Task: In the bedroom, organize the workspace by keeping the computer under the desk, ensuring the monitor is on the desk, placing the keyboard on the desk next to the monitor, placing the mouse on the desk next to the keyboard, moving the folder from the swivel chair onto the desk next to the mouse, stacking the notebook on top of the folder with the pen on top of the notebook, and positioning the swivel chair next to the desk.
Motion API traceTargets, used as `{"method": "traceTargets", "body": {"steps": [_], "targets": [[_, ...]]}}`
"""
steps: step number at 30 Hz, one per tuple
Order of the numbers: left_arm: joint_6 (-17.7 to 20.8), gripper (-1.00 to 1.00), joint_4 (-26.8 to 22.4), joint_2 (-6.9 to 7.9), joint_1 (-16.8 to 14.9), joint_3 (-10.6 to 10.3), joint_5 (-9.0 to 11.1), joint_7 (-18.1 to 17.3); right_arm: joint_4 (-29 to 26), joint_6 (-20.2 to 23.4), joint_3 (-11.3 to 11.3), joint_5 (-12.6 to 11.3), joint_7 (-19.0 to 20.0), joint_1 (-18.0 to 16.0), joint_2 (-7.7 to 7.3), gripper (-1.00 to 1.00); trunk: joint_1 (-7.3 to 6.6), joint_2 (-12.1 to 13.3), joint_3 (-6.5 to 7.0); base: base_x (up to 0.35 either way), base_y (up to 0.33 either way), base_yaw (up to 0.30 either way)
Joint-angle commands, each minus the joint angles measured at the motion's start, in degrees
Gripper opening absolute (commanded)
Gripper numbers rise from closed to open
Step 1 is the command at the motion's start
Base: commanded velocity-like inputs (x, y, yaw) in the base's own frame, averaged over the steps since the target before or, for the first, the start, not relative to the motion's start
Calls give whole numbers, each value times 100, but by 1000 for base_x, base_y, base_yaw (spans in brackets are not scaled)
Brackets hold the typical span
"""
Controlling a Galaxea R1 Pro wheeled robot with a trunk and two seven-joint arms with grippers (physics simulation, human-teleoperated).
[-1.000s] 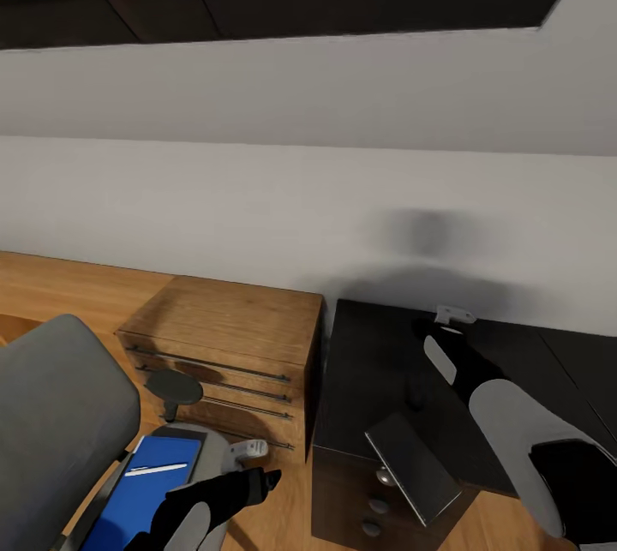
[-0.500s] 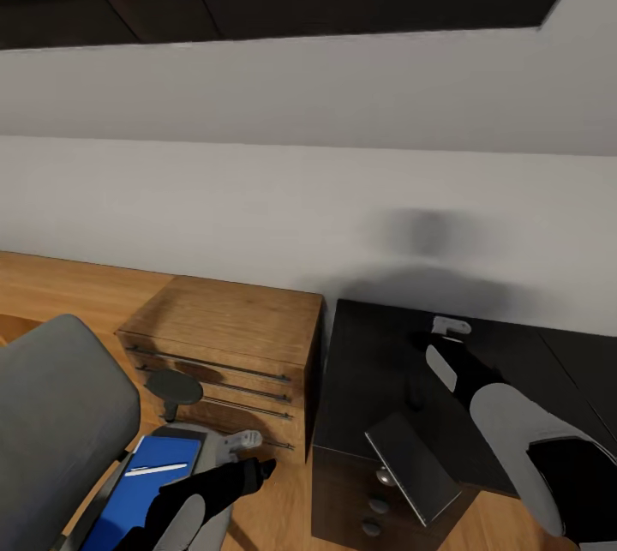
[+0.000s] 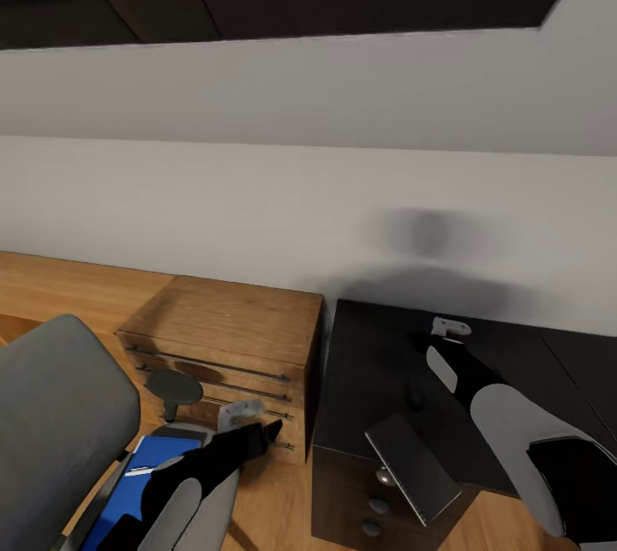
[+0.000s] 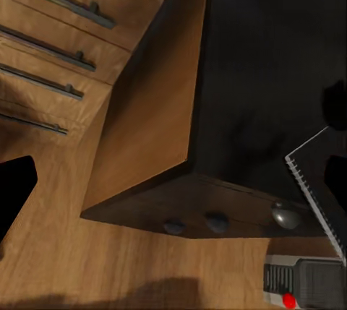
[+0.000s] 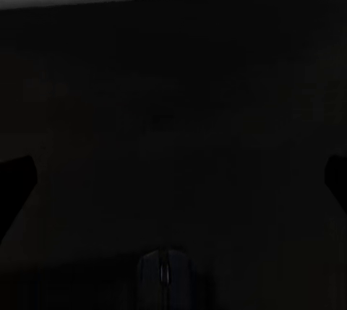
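The left gripper (image 3: pixel 242 414) is hovering above the floor beside the chair (image 3: pixel 60 401), its opening unclear. The right gripper (image 3: pixel 449 328) is hanging open and empty over the desk (image 3: pixel 368 362), near the mouse (image 5: pixel 163 272).

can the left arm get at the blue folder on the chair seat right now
Probably yes: the left gripper hangs just past the flat bright blue folder on the grey swivel chair, nothing between; a white pen lies on the folder.

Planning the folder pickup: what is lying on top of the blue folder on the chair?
A white pen lies across the flat bright blue folder on the grey swivel chair. The left arm covers the folder's right part, so anything there is hidden.
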Motion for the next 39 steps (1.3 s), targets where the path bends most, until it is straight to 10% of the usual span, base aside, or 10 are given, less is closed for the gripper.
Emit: {"method": "traceTargets", "body": {"steps": [1, 17, 39], "targets": [[5, 100, -88, 34, -5, -11, 62, 57, -13, 38, 49, -40, -40, -2, -5, 100, 2, -7, -9, 0, 0, 0], [39, 100, -635, 277, -4, 459, 197, 35, -11, 190, 49, -42, -46, 8, -3, 100, 2, -7, -9, 22, 0, 0], [34, 100, -443, 260, -4, 355, 313, 49, -46, 1127, 76, -58, -45, 9, -7, 100, 2, -7, -9, 73, 0, 0]]}}
